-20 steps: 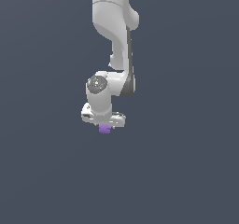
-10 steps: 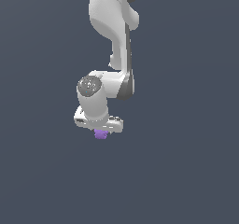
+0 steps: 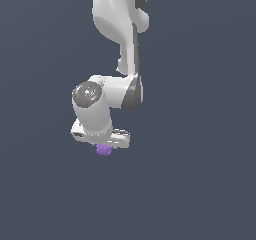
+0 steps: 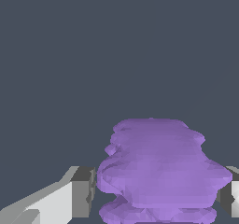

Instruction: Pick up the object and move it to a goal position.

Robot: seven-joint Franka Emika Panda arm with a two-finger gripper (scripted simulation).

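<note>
**White robot arm holding a small purple blob against a plain grey-blue background**

In the exterior view, a glossy white jointed robot arm (image 3: 117, 39) comes down from the top edge of the frame and bends at a dark grey elbow joint. It ends in a rounded white wrist with a grey circular cap facing the camera. Below the wrist sits the white robot gripper (image 3: 104, 145), a flat, wide block pointing downward.

A tiny purple, lumpy, roundish blob (image 3: 104, 150) hangs directly beneath the gripper, touching its underside. It is much smaller than the gripper body. The blob is held in open space, with nothing visible beneath it. The surroundings are a flat, even dark grey-blue with no visible floor line or other items.

In the wrist view, the same purple blob (image 4: 161, 171) fills much of the frame. Its surface is ridged and uneven, like stacked wavy layers. A white finger with a dark grey pad (image 4: 83, 190) presses against one side of it, and a second finger's pad touches the opposite side at the frame's edge. The fingers are clamped on the blob, which sits between them.
</note>
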